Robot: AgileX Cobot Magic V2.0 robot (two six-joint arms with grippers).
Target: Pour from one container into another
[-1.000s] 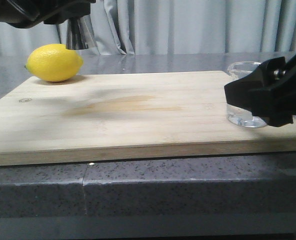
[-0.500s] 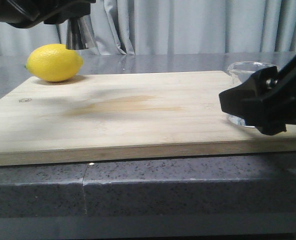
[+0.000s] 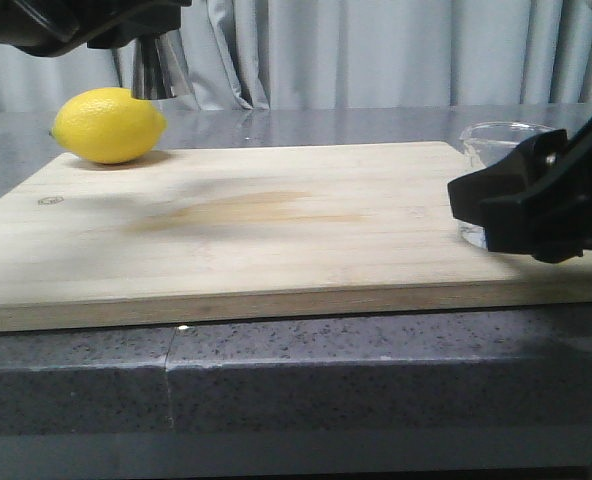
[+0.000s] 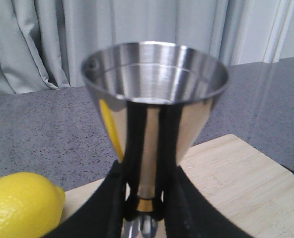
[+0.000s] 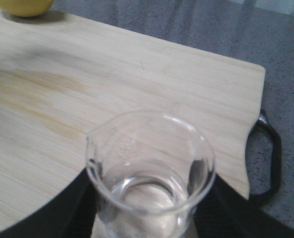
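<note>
My right gripper is shut on the small clear glass beaker at the right end of the wooden board. In the right wrist view the beaker stands upright between the black fingers, its lip toward the board's middle, with a little clear liquid at the bottom. Whether its base touches the board is hidden. My left gripper holds the steel jigger high at the back left. In the left wrist view the gripper is shut on the brass-toned waist of the upright jigger.
A yellow lemon lies on the board's back left corner, just below the jigger. The board has a black handle at its right end and rests on a grey speckled counter. Grey curtains hang behind.
My right gripper, not yet shut on the beaker, shifted a little left and then back to the right. The left arm and jigger have not moved.
</note>
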